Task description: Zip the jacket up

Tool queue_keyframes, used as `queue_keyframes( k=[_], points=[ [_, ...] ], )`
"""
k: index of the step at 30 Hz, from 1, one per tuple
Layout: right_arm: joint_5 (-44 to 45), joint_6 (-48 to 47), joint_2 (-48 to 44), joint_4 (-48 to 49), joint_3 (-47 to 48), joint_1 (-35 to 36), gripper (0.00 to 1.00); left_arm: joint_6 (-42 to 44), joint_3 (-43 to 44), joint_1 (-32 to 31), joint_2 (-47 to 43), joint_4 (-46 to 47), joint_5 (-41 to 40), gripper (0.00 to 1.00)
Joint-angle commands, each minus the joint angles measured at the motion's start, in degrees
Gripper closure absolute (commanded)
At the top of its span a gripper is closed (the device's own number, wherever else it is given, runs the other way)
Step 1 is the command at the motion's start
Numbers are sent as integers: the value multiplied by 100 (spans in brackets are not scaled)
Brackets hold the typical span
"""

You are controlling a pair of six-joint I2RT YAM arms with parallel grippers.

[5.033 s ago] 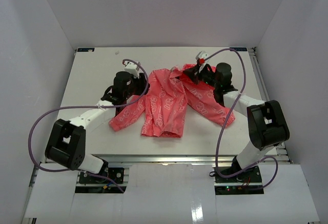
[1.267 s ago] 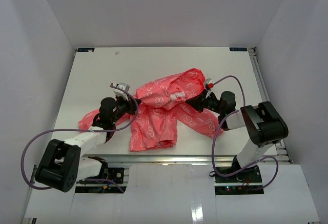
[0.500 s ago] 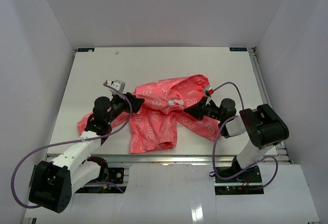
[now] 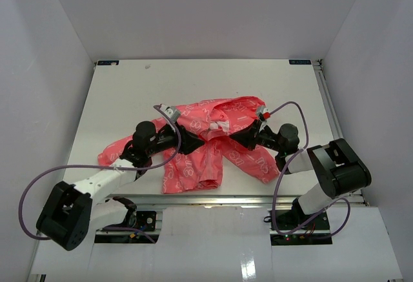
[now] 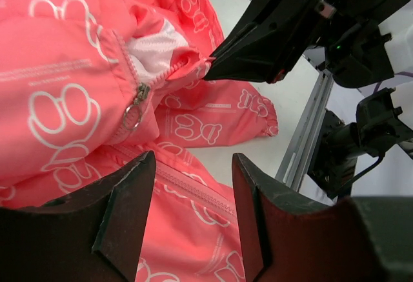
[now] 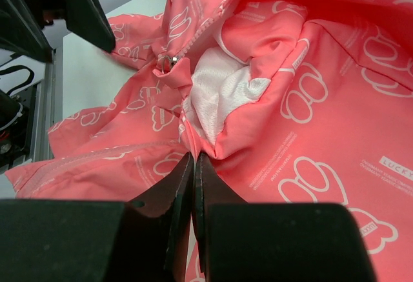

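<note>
Pinching jacket (image 4: 197,166), right hand (image 6: 193,157), left hand (image 5: 192,159) close

- The jacket (image 6: 322,95), seen from the right wrist: white capital lettering (image 6: 395,163) at the right border reads "LUCK", cut off by the picture's edge.
- Small white print lines (image 5: 45,69) on the fabric, in both wrist views: too small to read.

Quantity on the counter (image 4: 193,82): one jacket (image 4: 193,166), fitted with one visible zipper pull (image 5: 133,111). Quantity of arms: two, namely one left arm (image 4: 103,179) and one right arm (image 4: 335,166), each ending in two jaws.
</note>
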Motion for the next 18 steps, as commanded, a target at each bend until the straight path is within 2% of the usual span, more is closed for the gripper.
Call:
queue_keyframes(
  k=[1,7,18],
  points=[
    [-46,-168,-177,674,-78,95,92,-263,-127,-70,654,934,-206,36],
    [-7,-402,-146,516,-159,112,92,-238,-124,-62,1018,1496,-498,36],
    [-80,-231,260,1081,-242,114,92,-240,161,-61,1832,1818,-437,38]
  ],
)
